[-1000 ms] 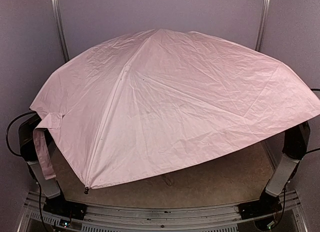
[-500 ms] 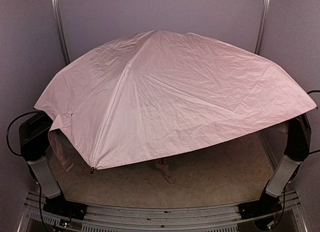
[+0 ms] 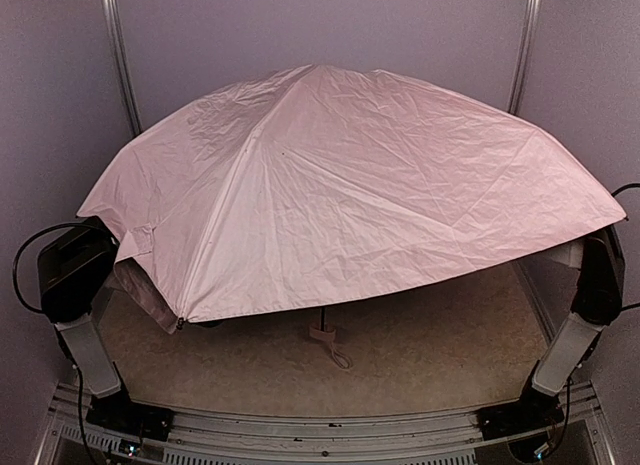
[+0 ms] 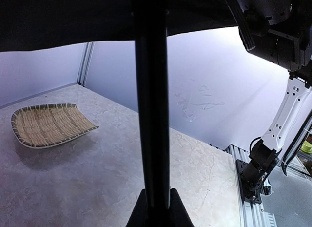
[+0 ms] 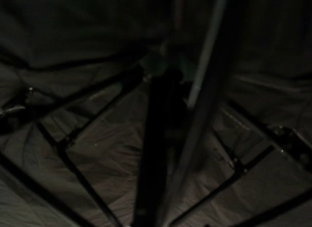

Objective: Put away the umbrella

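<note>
The umbrella [image 3: 330, 195] has pulled in over the last second. Its canopy spans less from side to side, its near rim has lifted off the near edge of the table [image 3: 440, 360], and the handle [image 3: 322, 335] with its strap loop now shows below it, just short of the middle of that edge. I read this as the first give in the collapse. The canopy is still spread over most of the tabletop, so nearly all of the folding is left to do. The left gripper [image 4: 156, 210] is clamped on the shaft [image 4: 152, 114], one finger pressed to each side of it. The right wrist camera looks up into the dark ribs and lining. Nothing there shows whether that gripper is apart or closed, and the canopy hides it from above. By count there is one umbrella with one handle, one tray [image 4: 48, 124] lying toward the far edge under the canopy, and two arms.
</note>
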Motion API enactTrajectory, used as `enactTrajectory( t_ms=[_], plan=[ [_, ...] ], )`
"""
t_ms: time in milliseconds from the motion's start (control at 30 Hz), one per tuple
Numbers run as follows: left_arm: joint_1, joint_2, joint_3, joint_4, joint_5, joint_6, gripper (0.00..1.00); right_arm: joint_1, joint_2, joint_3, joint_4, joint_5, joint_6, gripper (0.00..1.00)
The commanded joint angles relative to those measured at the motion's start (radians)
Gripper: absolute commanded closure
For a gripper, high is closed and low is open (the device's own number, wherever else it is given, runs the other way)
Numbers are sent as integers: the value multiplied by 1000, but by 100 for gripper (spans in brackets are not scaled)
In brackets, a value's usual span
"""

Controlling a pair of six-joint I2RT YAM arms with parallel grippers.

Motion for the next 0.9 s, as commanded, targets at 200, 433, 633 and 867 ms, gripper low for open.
enactTrajectory(
  t_ms=[200, 433, 633, 867],
  plan=[
    [11, -35, 31, 40, -7, 49, 100, 6, -26, 20, -60, 39, -26, 47],
    [16, -41, 31, 28, -1, 59, 100, 6, -20, 39, -80, 45, -33, 67],
    [33, -60, 28, 27, 7, 56, 100, 1, -24, 58, -129, 7, -30, 89],
    [96, -149, 26, 17, -24, 132, 100, 11, -9, 27, -256, -230, -59, 91]
  ],
)
